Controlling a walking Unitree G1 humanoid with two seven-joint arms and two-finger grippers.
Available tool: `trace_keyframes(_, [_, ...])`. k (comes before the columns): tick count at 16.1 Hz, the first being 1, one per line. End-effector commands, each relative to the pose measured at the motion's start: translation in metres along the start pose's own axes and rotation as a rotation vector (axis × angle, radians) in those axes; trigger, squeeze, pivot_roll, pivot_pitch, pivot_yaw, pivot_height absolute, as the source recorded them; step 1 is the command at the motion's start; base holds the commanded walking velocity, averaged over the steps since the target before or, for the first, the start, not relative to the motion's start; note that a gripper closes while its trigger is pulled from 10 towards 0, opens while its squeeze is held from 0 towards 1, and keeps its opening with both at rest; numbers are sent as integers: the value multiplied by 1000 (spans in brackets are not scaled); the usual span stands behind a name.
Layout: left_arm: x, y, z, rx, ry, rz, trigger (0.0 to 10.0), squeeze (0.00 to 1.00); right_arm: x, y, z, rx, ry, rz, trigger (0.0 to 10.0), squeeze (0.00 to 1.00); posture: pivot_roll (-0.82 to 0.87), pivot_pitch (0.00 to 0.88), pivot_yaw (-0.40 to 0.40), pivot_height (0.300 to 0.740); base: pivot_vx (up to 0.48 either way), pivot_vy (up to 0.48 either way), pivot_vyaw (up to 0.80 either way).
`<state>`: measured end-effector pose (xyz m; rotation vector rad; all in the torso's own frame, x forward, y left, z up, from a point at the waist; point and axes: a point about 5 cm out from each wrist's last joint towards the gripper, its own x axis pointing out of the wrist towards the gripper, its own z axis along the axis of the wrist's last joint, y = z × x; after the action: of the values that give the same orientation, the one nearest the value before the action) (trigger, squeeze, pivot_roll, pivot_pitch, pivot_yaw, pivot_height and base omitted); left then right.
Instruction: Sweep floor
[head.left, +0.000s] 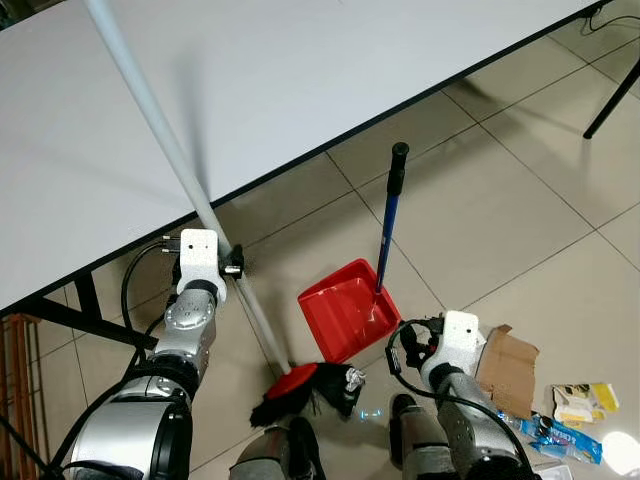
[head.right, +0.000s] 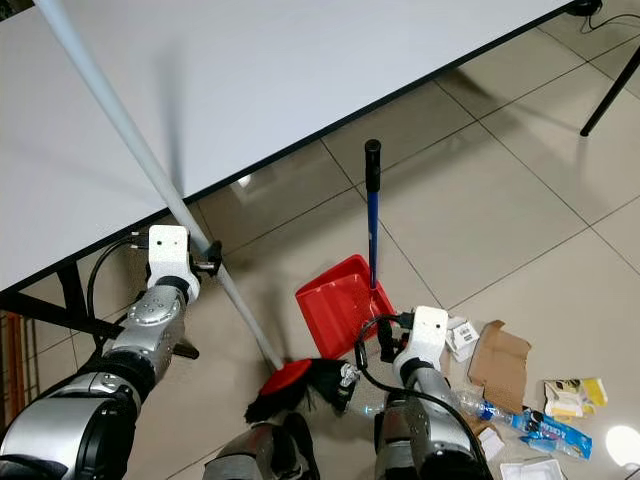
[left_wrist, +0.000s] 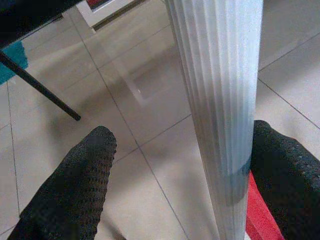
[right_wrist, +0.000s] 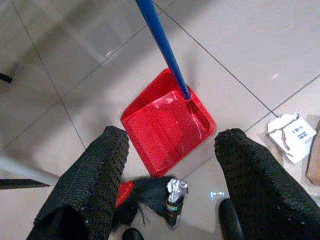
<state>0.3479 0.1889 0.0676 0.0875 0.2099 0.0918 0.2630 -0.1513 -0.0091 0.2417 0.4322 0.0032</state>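
A broom with a pale ribbed pole (head.left: 170, 150) leans up across the table edge. Its red and black head (head.left: 295, 385) rests on the tiles by my feet. My left gripper (head.left: 232, 266) is open around the pole (left_wrist: 220, 100); one finger (left_wrist: 285, 170) lies against the pole and the other finger (left_wrist: 75, 185) stands clear. A red dustpan (head.left: 340, 310) with an upright blue handle (head.left: 388, 230) sits on the floor beside the broom head. A crumpled foil scrap (head.left: 352, 377) lies in the bristles. My right gripper (right_wrist: 170, 145) hangs open above the dustpan (right_wrist: 165, 125) with nothing in it.
A large white table (head.left: 300, 80) spans the top, with a black leg (head.left: 612, 100) at the far right. Litter lies at the lower right: a torn cardboard piece (head.left: 510, 365), a small white box (head.right: 460, 338), yellow packets (head.left: 580, 400) and a blue wrapper (head.left: 560, 440).
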Motion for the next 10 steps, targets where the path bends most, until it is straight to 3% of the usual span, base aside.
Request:
trace_keyframes(1, [-2,6,-6,-17,21,27,10000,0,-3,5,-9,18,35,13,10000,0,-289,312,182,740,0,0,0])
trace_keyframes(10, [5,-14,7,-62,17,-25,10000,0,-10,5,-9,31,30,6,10000,0,-313,336,188,740,0,0,0])
